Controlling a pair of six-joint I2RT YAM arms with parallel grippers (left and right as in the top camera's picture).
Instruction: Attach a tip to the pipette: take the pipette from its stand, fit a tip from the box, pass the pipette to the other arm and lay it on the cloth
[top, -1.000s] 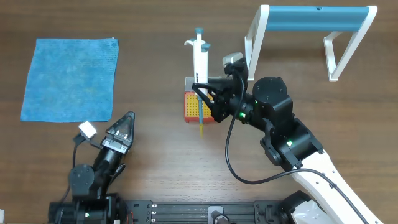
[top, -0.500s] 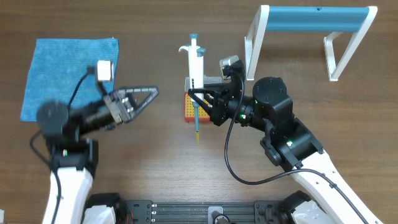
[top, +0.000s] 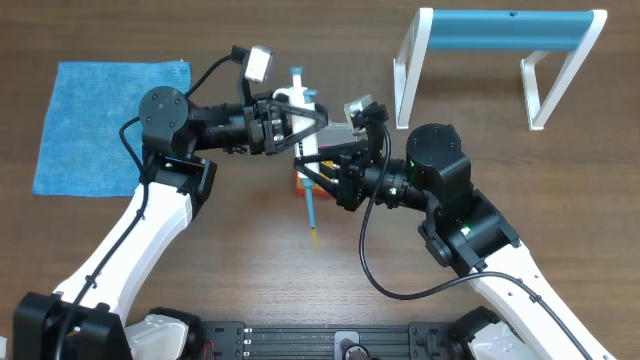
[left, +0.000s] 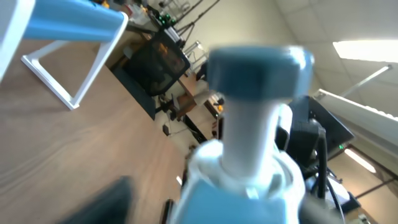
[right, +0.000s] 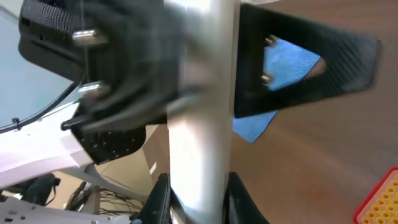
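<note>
**Pipette off the stand, tip fitted, both hands at it**

Top view. The pipette (top: 303, 112) is off the stand (top: 505, 30). It hangs in the air to the stand's left, apart from it. Its plunger end points away from the arm bases, and a tip (top: 312, 215) sits on its lower end. The right hand (top: 322, 168) is clamped on the pipette's body, on the side nearer the stand. The left hand (top: 312, 115) is at the upper body, on the side away from the stand — it has not yet closed on the pipette. The cloth (top: 110, 125) lies flat on the desk (top: 250, 285), well to the left of the stand and to the left of both hands.

Left wrist view. The pipette's blue plunger button and white collar stand close before the camera. The stand's blue bar and one white leg rest on the desk beyond. The left hand's grip is not yet closed.

Right wrist view. The right hand's two fingers (right: 158, 198) press against opposite sides of the pale shaft — a firm hold. The left hand's black frame lies against the same shaft farther along. The blue cloth shows behind it, and a corner of the yellow tip box (right: 380, 198) is on the desk.
</note>
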